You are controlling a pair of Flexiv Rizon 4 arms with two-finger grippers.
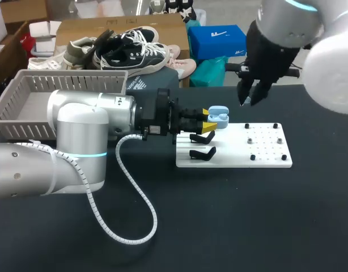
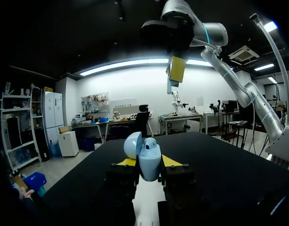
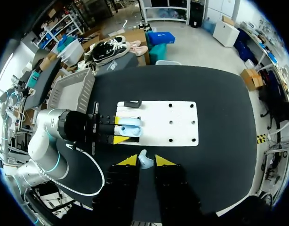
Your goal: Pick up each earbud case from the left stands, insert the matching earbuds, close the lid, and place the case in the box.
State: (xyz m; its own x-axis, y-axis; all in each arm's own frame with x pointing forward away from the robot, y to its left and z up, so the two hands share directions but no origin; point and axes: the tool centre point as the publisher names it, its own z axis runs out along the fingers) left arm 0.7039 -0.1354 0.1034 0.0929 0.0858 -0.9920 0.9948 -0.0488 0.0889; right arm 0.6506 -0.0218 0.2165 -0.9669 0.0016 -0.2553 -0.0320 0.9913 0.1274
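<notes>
A light blue earbud case (image 1: pixel 219 117) with its lid open is held over the left end of the white board (image 1: pixel 264 160), above the two black stands (image 1: pixel 202 152). My left gripper (image 1: pixel 209 119) is shut on it from both sides; in the left wrist view the case (image 2: pixel 149 157) stands between the yellow tips with its lid (image 2: pixel 132 145) swung back. My right gripper (image 3: pixel 141 160) hangs above and to the right of the case, shut on a small pale blue earbud (image 3: pixel 143 159). In the head view the right gripper (image 1: pixel 246 102) is behind the board.
A grey slatted basket (image 1: pixel 26 105) stands at the table's back left, behind my left arm. The board's right half carries small black and grey pegs (image 1: pixel 264 141). My left arm's white cable (image 1: pixel 134 226) loops over the front of the black table.
</notes>
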